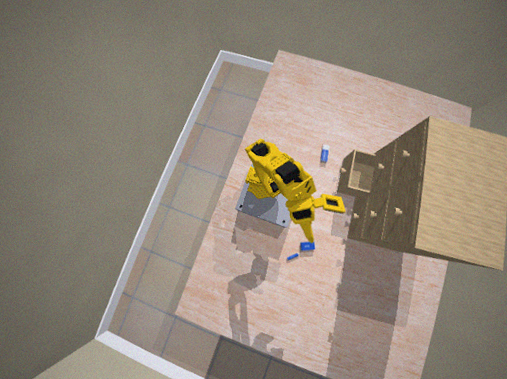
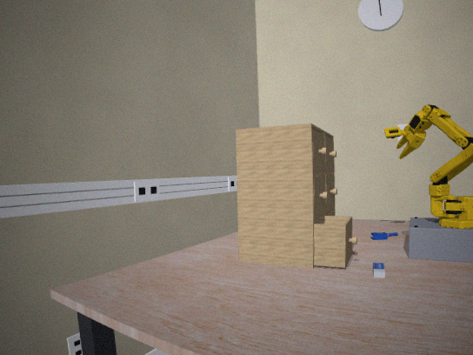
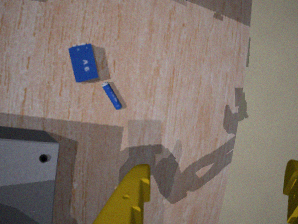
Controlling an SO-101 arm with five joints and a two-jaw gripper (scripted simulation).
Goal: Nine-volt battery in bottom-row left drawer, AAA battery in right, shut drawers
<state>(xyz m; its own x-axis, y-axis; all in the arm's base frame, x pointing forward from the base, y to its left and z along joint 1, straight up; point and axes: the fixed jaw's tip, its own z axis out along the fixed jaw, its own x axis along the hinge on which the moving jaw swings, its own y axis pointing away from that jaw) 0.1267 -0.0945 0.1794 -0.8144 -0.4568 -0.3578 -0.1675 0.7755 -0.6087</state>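
Observation:
The nine-volt battery (image 1: 307, 246) (image 2: 379, 236) (image 3: 84, 62), a flat blue block, lies on the table. The thin blue AAA battery (image 1: 292, 257) (image 2: 392, 234) (image 3: 112, 96) lies close beside it, apart from it. My gripper (image 1: 311, 240) (image 2: 400, 153) (image 3: 217, 167) is partly open and empty, high above the table; its jaws show spread apart in the top view. The chest (image 1: 464, 194) (image 2: 276, 196) has its bottom-row left drawer (image 1: 348, 173) (image 2: 330, 244) pulled out; nothing shows in its visible interior. The bottom-row right drawer (image 1: 358, 226) looks shut, as do the drawers above.
A blue-and-white block (image 1: 325, 153) (image 2: 378, 270) lies on the table in front of the open drawer, towards its left side. The arm's grey base (image 1: 263, 211) (image 2: 439, 244) (image 3: 25, 160) stands opposite the chest, near the table edge.

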